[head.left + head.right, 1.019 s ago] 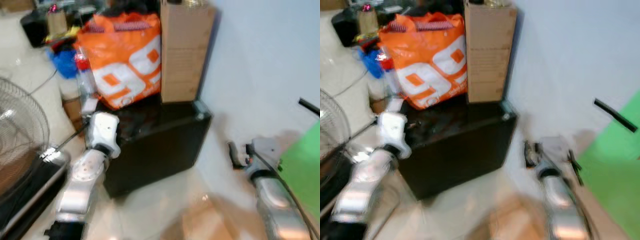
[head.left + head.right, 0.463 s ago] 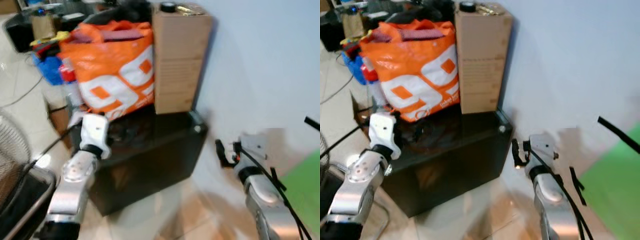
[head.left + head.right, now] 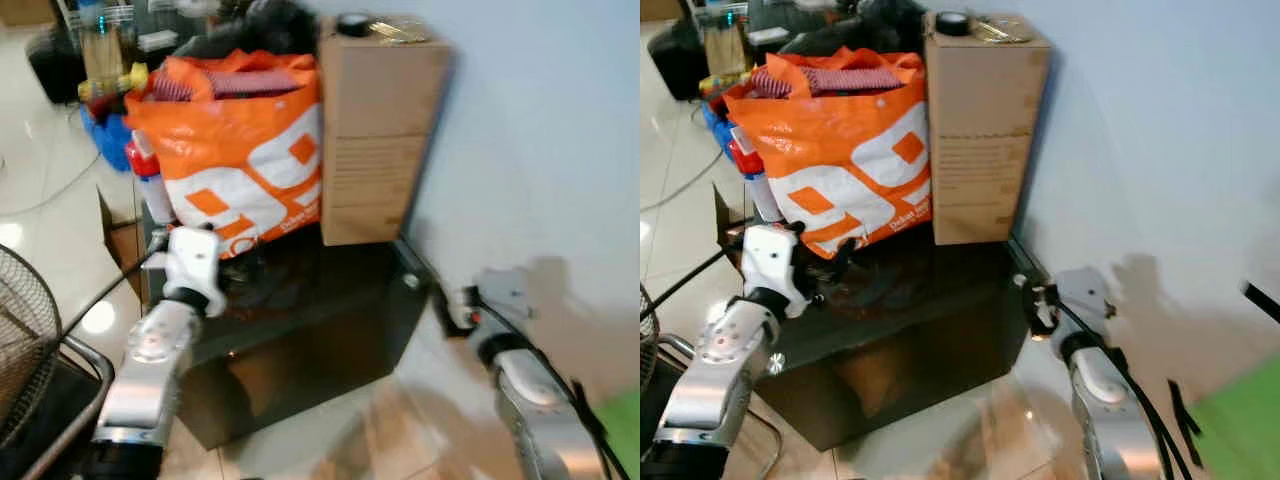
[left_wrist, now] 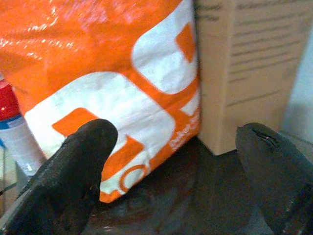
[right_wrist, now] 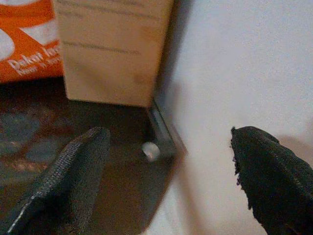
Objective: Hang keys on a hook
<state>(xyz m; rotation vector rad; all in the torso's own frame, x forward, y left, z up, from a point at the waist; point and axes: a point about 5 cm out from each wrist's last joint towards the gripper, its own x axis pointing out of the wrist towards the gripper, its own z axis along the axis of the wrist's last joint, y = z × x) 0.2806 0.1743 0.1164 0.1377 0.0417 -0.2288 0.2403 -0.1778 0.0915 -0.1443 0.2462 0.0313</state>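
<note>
A small shiny gold-coloured bundle, possibly the keys (image 3: 992, 28), lies on top of a tall cardboard box (image 3: 985, 130), beside a black tape roll (image 3: 952, 22). The box stands on a black glass-topped table (image 3: 910, 300) against a white wall (image 3: 1160, 150). My left gripper (image 4: 176, 181) is open and empty over the table's left part, facing an orange bag (image 3: 840, 150). My right gripper (image 5: 171, 186) is open and empty at the table's right corner, close to the wall; its black fingers (image 3: 1032, 306) point at that corner.
Bottles and clutter (image 3: 140, 170) sit behind and left of the orange bag. A wire fan (image 3: 30, 330) stands low on the left. A green surface (image 3: 1240, 430) lies at the lower right. The floor is glossy tile.
The whole picture has shifted and sharpened as the camera moved, bringing the box's top into view. Both arms keep about the same places beside the table.
</note>
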